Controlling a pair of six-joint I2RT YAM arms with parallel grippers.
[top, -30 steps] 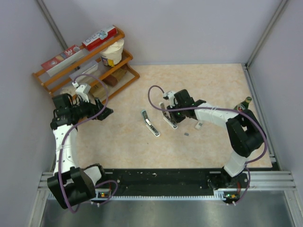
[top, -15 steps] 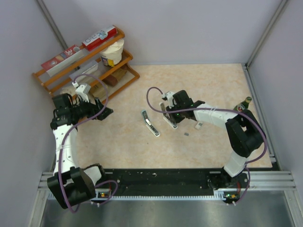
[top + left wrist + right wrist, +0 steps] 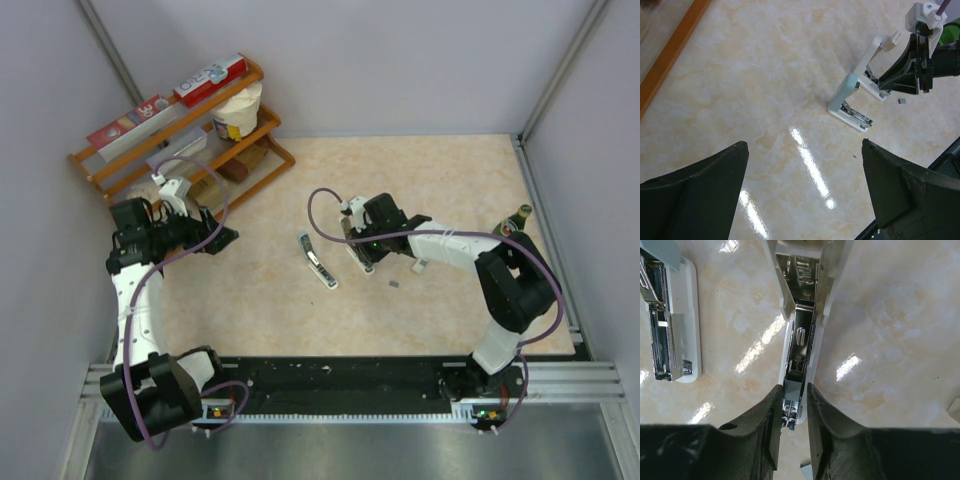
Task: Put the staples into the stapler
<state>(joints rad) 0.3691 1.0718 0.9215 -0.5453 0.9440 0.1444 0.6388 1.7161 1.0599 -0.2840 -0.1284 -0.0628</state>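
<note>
An opened white stapler [image 3: 801,335] lies under my right gripper [image 3: 791,412], its metal channel facing up. The jaws stand a narrow gap apart and straddle the channel's near end. A small grey block [image 3: 793,390] sits in the channel between the fingers, against the left finger only. In the top view this gripper [image 3: 352,240] is over that stapler [image 3: 360,258]. A second opened stapler [image 3: 317,262] lies just to its left. A tiny grey staples piece [image 3: 393,284] lies loose on the table. My left gripper [image 3: 222,238] is wide open and empty at the far left.
A wooden rack [image 3: 180,140] with boxes and a cup stands at the back left. A green bottle [image 3: 515,220] stands at the right wall. A small white piece [image 3: 420,265] lies right of the staplers. The rack's edge [image 3: 670,55] shows in the left wrist view.
My right gripper has opened slightly. The staplers, the loose staples piece and the left arm have not moved.
</note>
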